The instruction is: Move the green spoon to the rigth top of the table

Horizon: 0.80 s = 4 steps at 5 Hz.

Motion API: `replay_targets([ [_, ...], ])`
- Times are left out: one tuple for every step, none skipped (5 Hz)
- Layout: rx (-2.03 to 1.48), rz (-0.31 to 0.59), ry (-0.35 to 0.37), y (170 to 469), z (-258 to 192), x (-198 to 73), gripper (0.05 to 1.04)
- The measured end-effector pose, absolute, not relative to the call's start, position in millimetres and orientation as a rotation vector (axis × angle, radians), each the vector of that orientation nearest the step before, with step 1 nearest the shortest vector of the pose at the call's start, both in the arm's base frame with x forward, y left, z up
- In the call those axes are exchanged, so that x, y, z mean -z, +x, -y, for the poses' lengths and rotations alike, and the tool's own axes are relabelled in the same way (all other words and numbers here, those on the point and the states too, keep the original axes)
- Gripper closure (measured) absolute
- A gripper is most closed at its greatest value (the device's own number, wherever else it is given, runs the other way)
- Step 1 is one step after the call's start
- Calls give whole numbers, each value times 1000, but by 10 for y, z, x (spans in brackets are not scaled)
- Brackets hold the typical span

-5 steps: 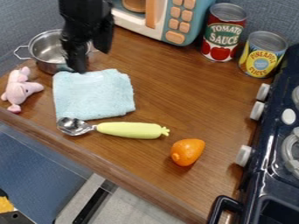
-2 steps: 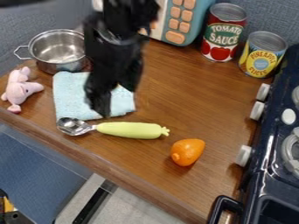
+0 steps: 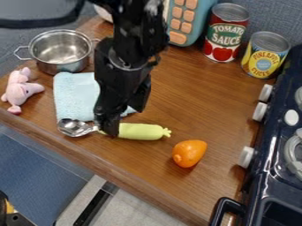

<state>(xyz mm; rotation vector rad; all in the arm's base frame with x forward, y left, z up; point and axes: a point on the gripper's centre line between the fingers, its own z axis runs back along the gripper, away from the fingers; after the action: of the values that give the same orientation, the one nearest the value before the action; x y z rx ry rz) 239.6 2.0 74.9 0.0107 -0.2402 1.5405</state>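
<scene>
Pickup step: my gripper (image 3: 124,121), fingers spread, is at the spoon (image 3: 143,131) beneath; I should straddle it, then squeeze.

Blue-grey wall (image 3: 271,17) behind a wooden table (image 3: 194,101)

You've got fairly bright, soft light over the counter (image 3: 194,101); can't tell the exact source. Shadows are faint w/ soft edges, e.g. by the orange item (image 3: 189,153) & under the green spoon's handle (image 3: 141,131). You get small hot spots on shiny metal: the pot (image 3: 61,50), the spoon's bowl (image 3: 73,127), the cans' lids. The blk arm (image 3: 126,44) reads v. dark, w/ a few pale glints, so you lose surface detail there. Stove (image 3: 254,190) = dark too, w/ thin shine along its edges.
</scene>
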Motion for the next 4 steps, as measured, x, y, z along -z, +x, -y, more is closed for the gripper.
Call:
replay_targets([
  [-1558, 211, 0, 2396, -53, -625, 84],
  [-1562, 195, -4, 2362, -35, -555, 136],
  [-1549, 173, -15, 2377, -20, -490, 422],
  [-1555, 177, -4, 2365, -46, -485, 644],
])
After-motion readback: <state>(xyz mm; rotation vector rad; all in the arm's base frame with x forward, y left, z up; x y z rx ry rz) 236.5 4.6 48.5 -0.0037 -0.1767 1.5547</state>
